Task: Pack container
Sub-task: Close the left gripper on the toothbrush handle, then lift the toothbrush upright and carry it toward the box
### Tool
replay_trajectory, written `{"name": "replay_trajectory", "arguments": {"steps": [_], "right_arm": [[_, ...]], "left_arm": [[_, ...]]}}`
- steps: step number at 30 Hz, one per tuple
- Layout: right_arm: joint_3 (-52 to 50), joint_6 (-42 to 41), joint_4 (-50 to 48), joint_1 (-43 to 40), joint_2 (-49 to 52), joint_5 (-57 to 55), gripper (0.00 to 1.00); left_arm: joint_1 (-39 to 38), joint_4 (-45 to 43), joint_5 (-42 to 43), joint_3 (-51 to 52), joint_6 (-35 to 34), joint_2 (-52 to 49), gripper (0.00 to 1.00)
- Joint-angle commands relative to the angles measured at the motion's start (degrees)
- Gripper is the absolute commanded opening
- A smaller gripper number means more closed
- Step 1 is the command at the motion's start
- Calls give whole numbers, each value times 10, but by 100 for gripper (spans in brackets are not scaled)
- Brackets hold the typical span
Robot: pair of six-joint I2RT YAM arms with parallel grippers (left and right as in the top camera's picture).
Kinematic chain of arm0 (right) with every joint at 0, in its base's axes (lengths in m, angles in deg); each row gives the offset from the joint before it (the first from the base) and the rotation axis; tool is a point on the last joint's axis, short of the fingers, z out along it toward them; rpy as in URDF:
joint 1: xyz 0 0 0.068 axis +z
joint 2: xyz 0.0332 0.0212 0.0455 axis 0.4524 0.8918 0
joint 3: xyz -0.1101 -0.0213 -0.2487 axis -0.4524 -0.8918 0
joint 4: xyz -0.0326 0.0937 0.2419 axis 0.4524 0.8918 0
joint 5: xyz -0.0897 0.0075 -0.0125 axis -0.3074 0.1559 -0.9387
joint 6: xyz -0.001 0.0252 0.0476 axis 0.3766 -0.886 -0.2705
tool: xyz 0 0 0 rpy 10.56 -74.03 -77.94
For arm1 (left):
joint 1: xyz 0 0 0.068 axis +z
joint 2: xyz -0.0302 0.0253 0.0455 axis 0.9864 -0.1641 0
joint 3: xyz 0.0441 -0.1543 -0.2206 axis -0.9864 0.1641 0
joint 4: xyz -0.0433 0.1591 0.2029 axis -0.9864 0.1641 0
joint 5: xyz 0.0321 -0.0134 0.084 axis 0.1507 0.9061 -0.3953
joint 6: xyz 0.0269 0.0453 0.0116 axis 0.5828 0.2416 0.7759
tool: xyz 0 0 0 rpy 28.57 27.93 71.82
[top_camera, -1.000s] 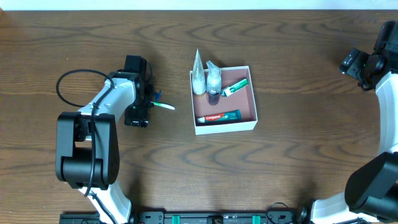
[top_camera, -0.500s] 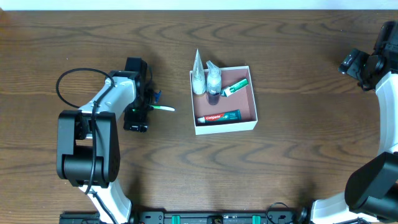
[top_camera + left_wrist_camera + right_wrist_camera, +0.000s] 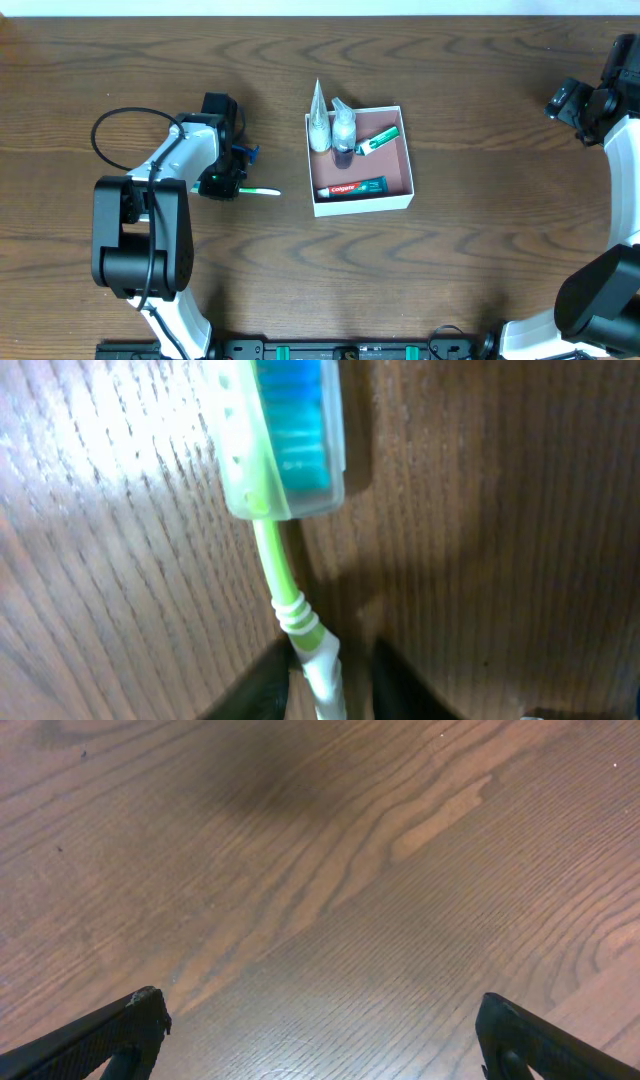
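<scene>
Dark wooden tabletop [image 3: 450, 270], left side: left gripper [image 3: 325, 692] closing on green-and-white plastic toothbrush [image 3: 279, 574]; right gripper [image 3: 320, 1008] spread apart near right edge.

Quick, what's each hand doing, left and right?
Left hand: closing on the toothbrush handle.
Right hand: open, holding nothing.

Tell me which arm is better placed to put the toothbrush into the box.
Left. The left arm's fingers are closing on the toothbrush handle just left of the box. The right arm's fingers are open over bare table at the far right edge, with the box between them and the toothbrush.
</scene>
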Motion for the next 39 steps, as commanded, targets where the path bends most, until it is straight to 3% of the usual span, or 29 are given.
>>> {"name": "replay_trajectory", "arguments": {"steps": [1,8,25,31,39], "right_arm": [[4,-10,0,-2,-2,-6,99],[4,-10,0,-2,-2,-6,99],[4,-10,0,-2,-2,-6,99],[4,-10,0,-2,-2,-6,99],[4,-10,0,-2,-2,-6,99]], "left_arm": [[0,5,-6,18,9,-28,13],[0,3,-6,18,26,-27,6],[21,-1,-5,17,179,6,6],[21,-40,-5,17,319,33,6],[20,-85,-5,17,442,129,6]]}}
